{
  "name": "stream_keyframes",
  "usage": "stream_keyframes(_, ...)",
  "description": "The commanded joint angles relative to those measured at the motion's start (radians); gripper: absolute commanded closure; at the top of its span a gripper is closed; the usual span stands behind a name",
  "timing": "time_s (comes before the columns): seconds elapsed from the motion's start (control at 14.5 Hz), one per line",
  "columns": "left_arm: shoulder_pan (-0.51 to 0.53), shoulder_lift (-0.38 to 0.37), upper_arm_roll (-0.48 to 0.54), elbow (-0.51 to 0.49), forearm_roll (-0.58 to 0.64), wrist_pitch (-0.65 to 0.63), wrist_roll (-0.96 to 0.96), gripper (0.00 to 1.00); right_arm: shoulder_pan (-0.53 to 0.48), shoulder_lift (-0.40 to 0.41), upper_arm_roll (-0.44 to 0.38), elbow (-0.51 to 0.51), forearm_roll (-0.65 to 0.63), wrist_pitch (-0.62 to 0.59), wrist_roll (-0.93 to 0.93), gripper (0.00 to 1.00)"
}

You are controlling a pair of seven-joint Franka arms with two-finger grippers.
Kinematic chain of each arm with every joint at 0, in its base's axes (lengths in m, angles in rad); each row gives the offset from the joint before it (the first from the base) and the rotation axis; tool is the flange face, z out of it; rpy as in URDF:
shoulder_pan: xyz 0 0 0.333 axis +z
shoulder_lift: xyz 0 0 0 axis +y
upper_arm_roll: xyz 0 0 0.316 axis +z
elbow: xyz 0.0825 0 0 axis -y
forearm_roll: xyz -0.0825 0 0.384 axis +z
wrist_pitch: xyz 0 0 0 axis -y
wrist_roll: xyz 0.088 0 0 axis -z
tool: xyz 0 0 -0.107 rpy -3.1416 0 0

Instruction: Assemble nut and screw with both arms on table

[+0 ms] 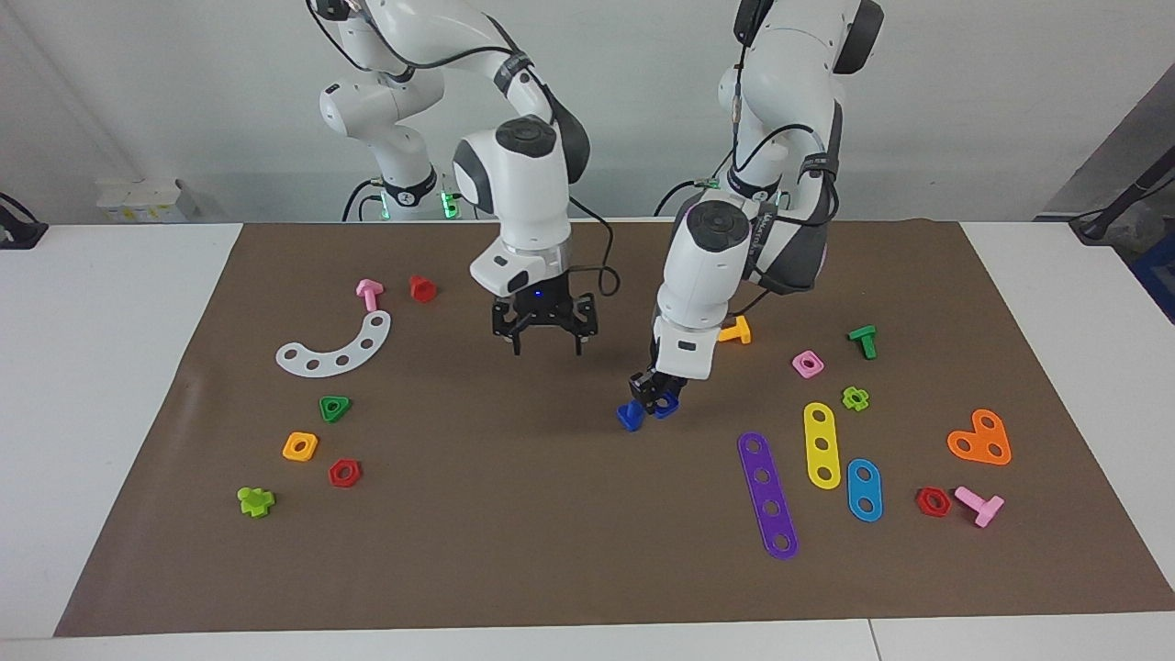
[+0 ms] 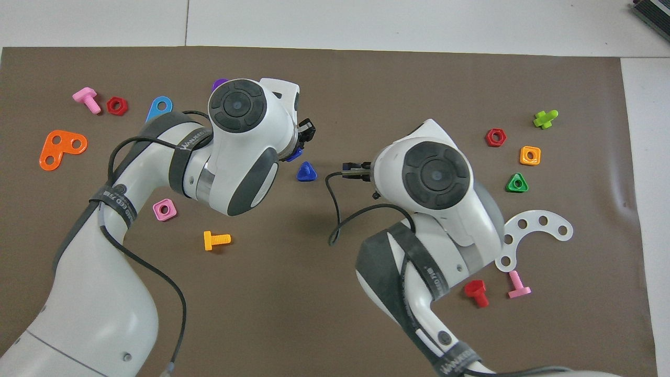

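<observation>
The blue screw (image 1: 629, 416) with its triangular head lies on the brown mat (image 1: 514, 532) of the table, near the middle; it also shows in the overhead view (image 2: 306, 172). My left gripper (image 1: 655, 398) is low over the mat right beside the screw, shut on the blue nut (image 1: 668, 405), which peeks out under the wrist in the overhead view (image 2: 294, 154). My right gripper (image 1: 545, 343) hangs open and empty above the mat, toward the right arm's end from the screw. In the overhead view its fingers stick out from under the wrist.
An orange bolt (image 1: 735, 330), pink square nut (image 1: 808, 364) and purple (image 1: 768, 496), yellow (image 1: 822, 444) and blue (image 1: 864, 489) strips lie toward the left arm's end. A white curved strip (image 1: 338, 347), green triangular nut (image 1: 334, 408) and red bolt (image 1: 422, 288) lie toward the right arm's end.
</observation>
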Motion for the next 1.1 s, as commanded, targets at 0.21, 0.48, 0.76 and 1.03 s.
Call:
stream_keyframes(0.21, -0.046, 0.041, 0.015, 0.022, -0.017, -0.012, -0.012, 1.0, -0.265, -0.175, 0.01, -0.045, 0.066, -0.158, -0.305, 0.0)
stream_keyframes(0.48, -0.047, 0.039, 0.014, -0.003, -0.017, -0.039, -0.012, 1.0, -0.399, -0.21, -0.001, 0.065, 0.083, -0.365, -0.379, 0.0)
stream_keyframes(0.76, -0.058, 0.039, 0.014, -0.035, -0.018, -0.012, -0.015, 1.0, -0.468, -0.192, -0.002, 0.27, 0.063, -0.592, -0.381, 0.0)
stream_keyframes(1.03, -0.067, 0.039, 0.012, -0.05, -0.018, -0.001, -0.039, 1.0, -0.511, -0.167, -0.001, 0.306, 0.075, -0.657, -0.415, 0.0)
